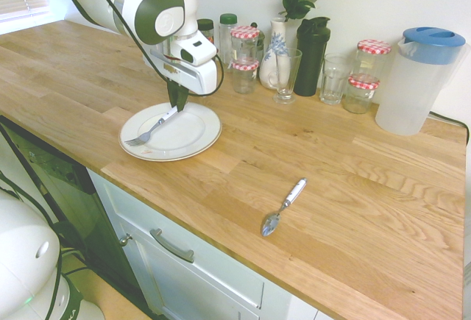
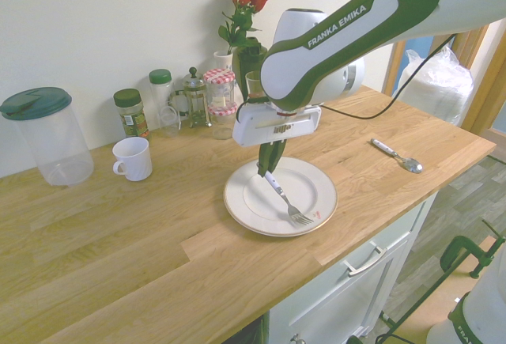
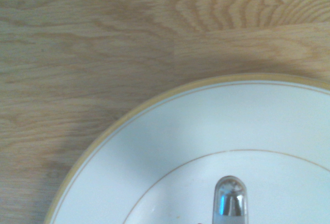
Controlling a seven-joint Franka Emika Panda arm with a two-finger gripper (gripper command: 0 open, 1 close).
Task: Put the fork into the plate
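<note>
The dark two-finger gripper (image 1: 178, 108) is clenched on the white-handled silver metal fork (image 2: 287, 201) over the round cream plate (image 2: 237, 209), seemingly gripping the handle so the tines settle inside the rim.

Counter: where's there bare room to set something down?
Free: wood between the plate and the spoon; also from the spoon back to the lidded pitcher. Crowded: the wall-side row of jars and glasses; the plate, with fork and gripper over it.
</note>
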